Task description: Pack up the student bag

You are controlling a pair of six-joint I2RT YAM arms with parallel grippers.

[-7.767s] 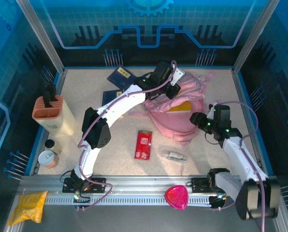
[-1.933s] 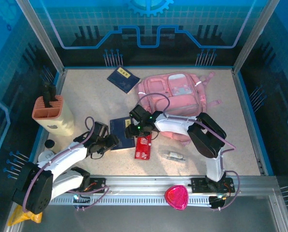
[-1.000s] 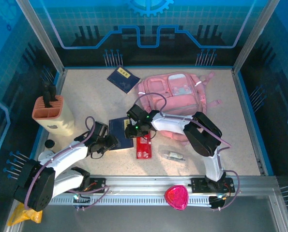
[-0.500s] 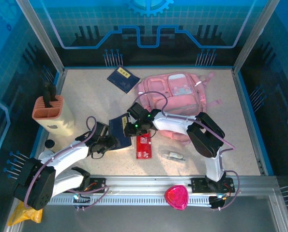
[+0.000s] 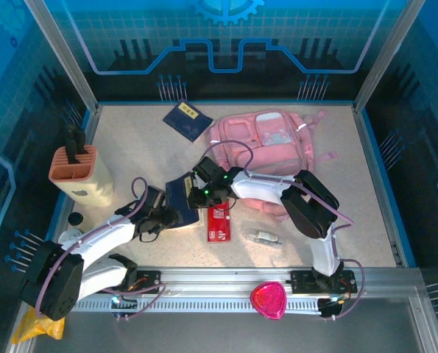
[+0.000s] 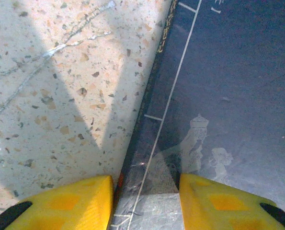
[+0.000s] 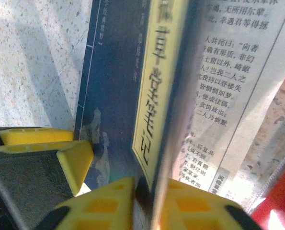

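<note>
Speckled tabletop (image 5: 130, 154): the student bag (image 5: 266, 143) lies flat at the back, right of centre; I can't make out what its clear window holds. An orange-topped holder (image 5: 77, 173) has one black item (image 5: 74, 143) in a slot. My right gripper (image 7: 151, 191) pinches a navy book (image 5: 182, 197) whose yellow title strip (image 7: 156, 96) carries Chinese print. My left gripper (image 6: 144, 184) is part open, astride the book's edge.

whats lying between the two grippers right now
A dark blue book, as the top view shows. The left gripper sits at its near left corner, and the right gripper pinches its raised cover on the other side.
</note>
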